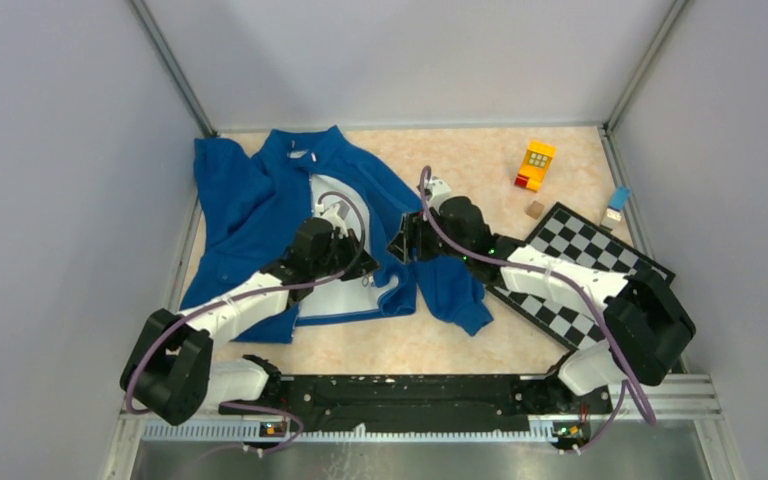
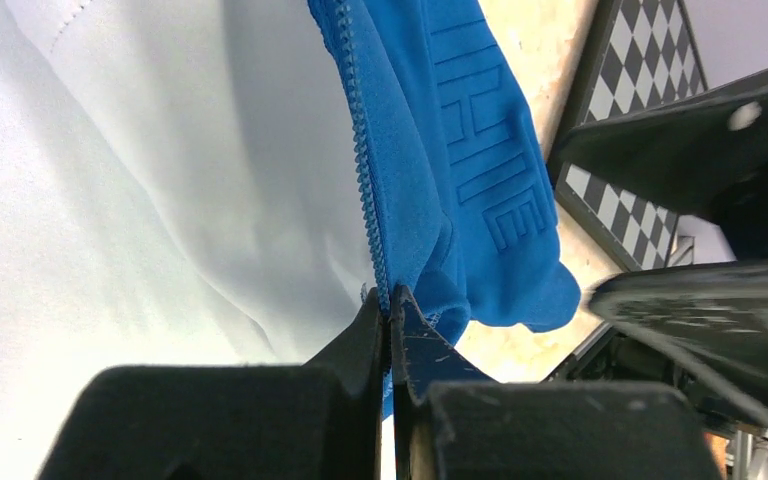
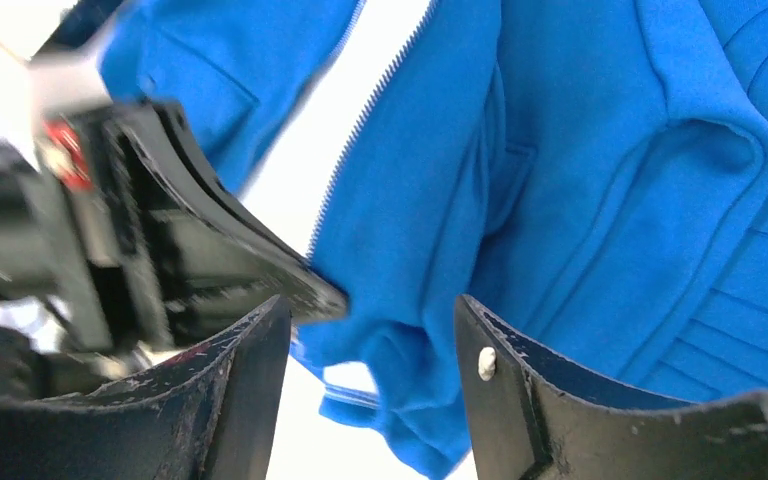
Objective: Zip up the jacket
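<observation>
The royal-blue jacket (image 1: 260,200) lies open on the table, its pale lining (image 1: 335,210) showing down the middle. My left gripper (image 1: 365,270) is shut on the lower end of the blue zipper edge (image 2: 365,190), seen between its fingertips in the left wrist view (image 2: 390,300). My right gripper (image 1: 400,245) is open just above the right front panel (image 3: 560,180) near its bottom hem. Blue cloth sits between its fingers (image 3: 260,340), untouched. The left gripper's black body shows blurred at the left of the right wrist view.
A black-and-white checkerboard (image 1: 570,260) lies under the right arm. A yellow and red toy block (image 1: 535,165), a small brown cube (image 1: 534,209) and a small blue object (image 1: 617,203) sit at the back right. Walls enclose the table.
</observation>
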Motion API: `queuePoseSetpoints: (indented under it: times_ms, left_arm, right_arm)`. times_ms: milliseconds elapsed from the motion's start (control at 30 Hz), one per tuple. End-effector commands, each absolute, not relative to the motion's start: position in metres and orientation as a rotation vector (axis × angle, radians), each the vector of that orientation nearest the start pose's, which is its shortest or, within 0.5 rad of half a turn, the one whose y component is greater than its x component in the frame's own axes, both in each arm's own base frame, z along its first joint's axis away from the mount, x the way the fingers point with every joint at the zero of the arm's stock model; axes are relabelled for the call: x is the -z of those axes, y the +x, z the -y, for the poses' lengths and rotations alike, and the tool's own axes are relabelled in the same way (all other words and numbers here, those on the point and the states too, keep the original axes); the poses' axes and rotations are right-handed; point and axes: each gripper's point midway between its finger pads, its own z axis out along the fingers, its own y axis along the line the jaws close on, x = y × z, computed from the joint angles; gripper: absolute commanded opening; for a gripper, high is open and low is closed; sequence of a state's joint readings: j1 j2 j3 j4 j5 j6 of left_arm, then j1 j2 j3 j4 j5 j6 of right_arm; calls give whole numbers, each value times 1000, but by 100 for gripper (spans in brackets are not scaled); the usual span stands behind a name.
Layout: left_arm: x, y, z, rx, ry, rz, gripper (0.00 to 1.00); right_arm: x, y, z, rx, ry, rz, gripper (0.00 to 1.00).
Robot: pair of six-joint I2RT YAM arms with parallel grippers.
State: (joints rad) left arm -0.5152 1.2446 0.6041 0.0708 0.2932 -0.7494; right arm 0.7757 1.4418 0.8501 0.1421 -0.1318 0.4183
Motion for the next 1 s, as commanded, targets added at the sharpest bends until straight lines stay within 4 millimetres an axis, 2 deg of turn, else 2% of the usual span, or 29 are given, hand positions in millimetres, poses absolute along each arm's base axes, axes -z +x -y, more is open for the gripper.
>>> queuePoseSetpoints:
  times_ms: [0, 67, 100, 233, 400, 533, 600, 733, 833, 967]
  left_arm:
    - [-122, 275, 242, 971, 22, -2253, 0]
    - [-121, 274, 242, 966, 43, -2254, 0]
    - [-120, 273, 242, 968, 47, -2255, 0]
    - [-120, 272, 245, 980, 66, -2256, 0]
    - [-121, 271, 246, 966, 98, -2252, 0]
    - [-120, 273, 243, 905, 123, -2254, 0]
    - [-120, 276, 240, 876, 127, -2258, 0]
    - [-124, 276, 242, 883, 137, -2256, 1]
    - [-120, 267, 238, 889, 120, -2303, 12]
    - [-130, 257, 240, 983, 139, -2285, 36]
  right_arm:
    - [-166, 284, -333, -934, -133, -2240, 60]
    - [-172, 291, -339, -956, -88, -2226, 60]
    - [-174, 294, -344, -966, -83, -2222, 64]
    - [-170, 309, -365, -971, -78, -2250, 66]
    - [-146, 324, -388, -890, -139, -2302, 66]
    - [-127, 331, -396, -778, -181, -2324, 65]
    - [-120, 331, -398, -745, -197, -2335, 59]
    - [-123, 330, -402, -771, -197, -2316, 25]
    - [-133, 329, -405, -847, -217, -2284, 3]
    - [-142, 326, -412, -1026, -251, -2235, 0]
